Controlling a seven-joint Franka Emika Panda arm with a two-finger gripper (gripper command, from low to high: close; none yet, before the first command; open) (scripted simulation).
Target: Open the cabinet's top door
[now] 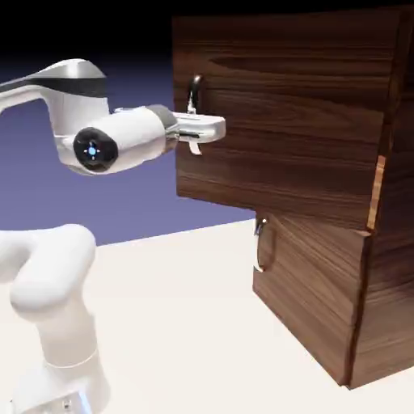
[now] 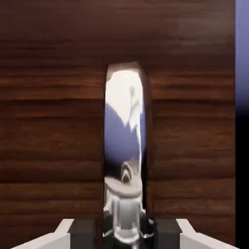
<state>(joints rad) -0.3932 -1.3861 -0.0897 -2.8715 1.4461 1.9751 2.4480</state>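
Overhead, at the end of my white jointed arm [image 1: 129, 141], my two-finger gripper [image 2: 124, 234] is closed on the lower part of a curved silver handle [image 2: 124, 131], one dark grey fingertip to each side in the hand view. The exact contact is hard to make out: reflections cover the shiny metal and the picture's bottom edge cuts off the grip. In the exterior view, my white hand covers the handle's lower stretch, leaving its dark, glossy upper curve in sight.

The top door [image 1: 283, 105], a broad dark walnut-grain panel, stands swung outward from the tall dark walnut-grain cabinet [image 1: 396, 275], its handle side toward the exterior view's left. The panel hides the cabinet's interior from both views, and the cabinet runs out of the exterior view at the right. A pale wood strip [image 1: 378, 190] shows near the door's right edge.

Beneath, the lower dark wood panel [image 1: 311, 283] carries its own curved silver handle, the lower handle [image 1: 260, 242], well apart from my fingers. My white base [image 1: 65, 384], cropped at the bottom, rises from a cream tabletop [image 1: 186, 323] before a blue-violet backdrop [image 1: 137, 214].
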